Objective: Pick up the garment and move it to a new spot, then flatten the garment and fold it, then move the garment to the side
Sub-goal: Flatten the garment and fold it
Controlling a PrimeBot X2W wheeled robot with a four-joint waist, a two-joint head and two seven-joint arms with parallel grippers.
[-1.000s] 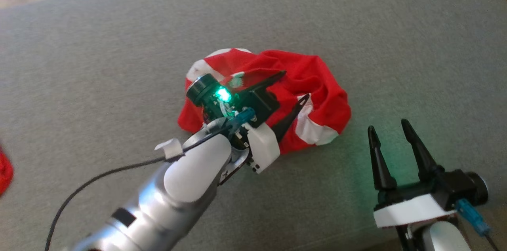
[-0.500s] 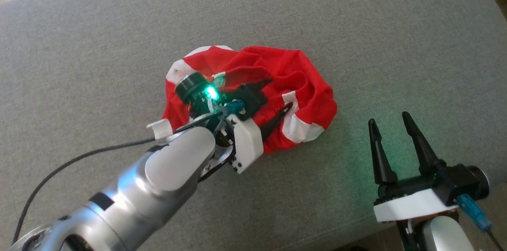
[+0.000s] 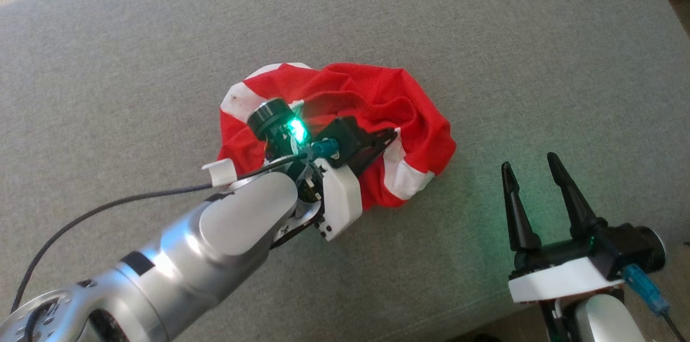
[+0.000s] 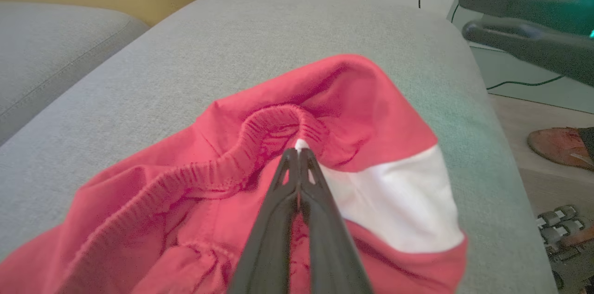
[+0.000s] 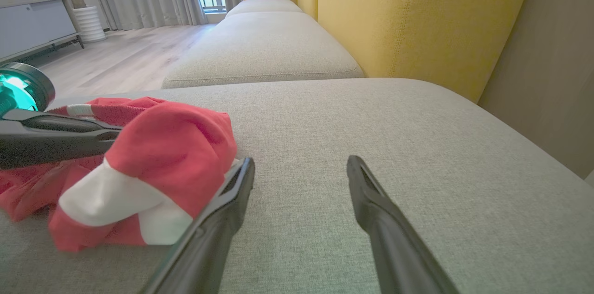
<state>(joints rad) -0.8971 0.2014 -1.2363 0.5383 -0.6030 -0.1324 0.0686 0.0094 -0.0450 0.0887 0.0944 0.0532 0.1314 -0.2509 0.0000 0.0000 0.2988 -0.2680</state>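
The sofa cushion [image 3: 485,34] is being looked down on steeply from the head, with the garment [image 3: 377,94] being framed near the middle. The garment is being viewed at very close range from the left wrist, along the left claw [image 4: 299,152]. The cushion is being viewed low and nearly level from the right wrist, along the right claw [image 5: 300,162], toward the backrest [image 5: 417,20]. Garment and cushion are being shared by all three views.
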